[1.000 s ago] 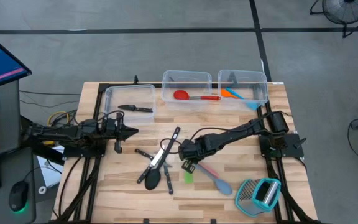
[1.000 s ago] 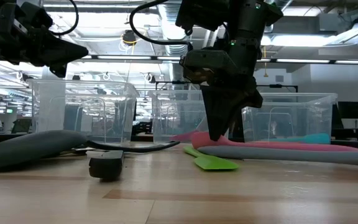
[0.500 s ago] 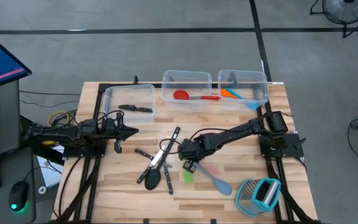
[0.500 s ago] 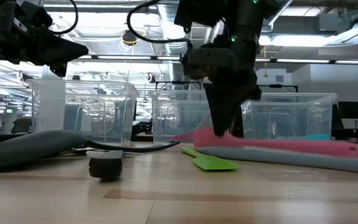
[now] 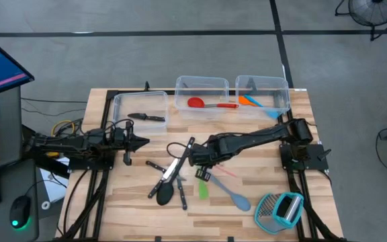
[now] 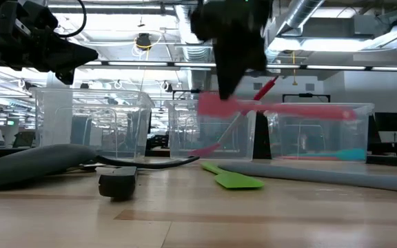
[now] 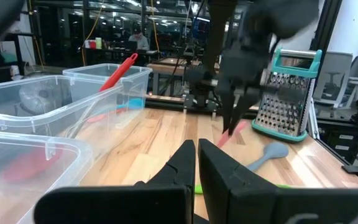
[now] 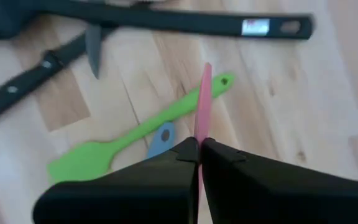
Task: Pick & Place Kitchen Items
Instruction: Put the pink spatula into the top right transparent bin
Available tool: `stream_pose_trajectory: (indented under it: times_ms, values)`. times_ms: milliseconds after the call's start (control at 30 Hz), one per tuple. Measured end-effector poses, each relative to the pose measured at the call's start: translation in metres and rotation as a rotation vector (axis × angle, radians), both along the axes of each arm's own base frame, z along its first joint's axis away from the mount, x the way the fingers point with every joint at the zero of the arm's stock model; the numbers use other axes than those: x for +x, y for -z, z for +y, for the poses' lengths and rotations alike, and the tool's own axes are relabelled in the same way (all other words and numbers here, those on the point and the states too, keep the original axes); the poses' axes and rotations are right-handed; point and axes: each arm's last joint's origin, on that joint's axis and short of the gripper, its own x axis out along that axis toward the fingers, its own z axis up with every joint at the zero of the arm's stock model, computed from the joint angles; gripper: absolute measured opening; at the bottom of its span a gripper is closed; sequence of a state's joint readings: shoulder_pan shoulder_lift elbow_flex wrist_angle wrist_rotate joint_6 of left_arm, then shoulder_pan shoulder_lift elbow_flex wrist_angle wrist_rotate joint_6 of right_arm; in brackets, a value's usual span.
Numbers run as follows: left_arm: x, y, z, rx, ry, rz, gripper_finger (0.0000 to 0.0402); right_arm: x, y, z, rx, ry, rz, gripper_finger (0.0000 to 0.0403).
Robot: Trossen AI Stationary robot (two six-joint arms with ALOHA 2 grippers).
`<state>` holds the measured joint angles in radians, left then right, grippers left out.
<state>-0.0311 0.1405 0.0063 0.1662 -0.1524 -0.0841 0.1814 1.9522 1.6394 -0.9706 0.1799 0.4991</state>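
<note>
My right gripper point(image 5: 200, 161) is shut on a pink spatula point(image 6: 281, 109) above the middle of the table; it also shows in the low view point(image 6: 227, 86). A green spatula point(image 5: 203, 189) and a grey-blue spatula point(image 5: 234, 195) lie flat on the wood below it. A black spoon point(image 5: 166, 193) and black-handled knives point(image 5: 173, 171) lie to the left. My left gripper point(image 5: 144, 141) waits shut and empty above the table's left side. My right gripper pinches the pink spatula near its left end point(image 8: 201, 134) between its two fingers. The fingers come from above, pointing down, and lie across it. The spatula is lifted clear of the table, about level, its long part point(image 5: 226, 172) sticking out toward the table's right.
Three clear bins stand along the far edge: the left one point(image 5: 121, 101) holds a knife, the middle one point(image 5: 203, 86) a red spoon, the right one point(image 5: 282, 91) orange and blue spatulas. A teal-framed grater point(image 5: 281, 210) lies at the near right.
My right gripper has risen and gone a little toward the table's far left with the pink spatula. The spatula lay on the grey-blue spatula a second ago. Now it hangs about level, well clear of the table.
</note>
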Motion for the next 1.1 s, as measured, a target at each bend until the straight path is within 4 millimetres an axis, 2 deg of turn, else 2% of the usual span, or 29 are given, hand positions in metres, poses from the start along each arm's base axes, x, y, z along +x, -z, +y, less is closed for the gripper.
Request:
stream_pose_trajectory:
  times_ms: [67, 200, 433, 633, 867, 1100]
  values:
    - [0.000, 0.000, 0.000, 0.000, 0.000, 0.000, 0.0002, 0.000, -0.015, -0.004, 0.008, -0.005, -0.079, 0.0000]
    - [0.000, 0.000, 0.000, 0.000, 0.001, -0.001, 0.0002, -0.013, -0.055, -0.016, 0.007, 0.000, -0.210, 0.0000]
    - [0.001, 0.000, 0.000, 0.000, 0.000, 0.007, 0.0002, -0.051, -0.120, -0.043, -0.076, 0.039, -0.413, 0.0000]
    - [0.002, 0.001, 0.000, 0.000, 0.000, 0.015, 0.0002, -0.078, -0.160, -0.066, -0.163, 0.068, -0.565, 0.0000]
    - [0.003, 0.002, 0.000, 0.001, 0.000, 0.025, 0.0002, -0.106, -0.184, -0.094, -0.278, 0.122, -0.622, 0.0000]
    - [0.003, 0.002, 0.000, 0.001, 0.000, 0.027, 0.0002, -0.127, -0.194, -0.123, -0.354, 0.185, -0.601, 0.0000]
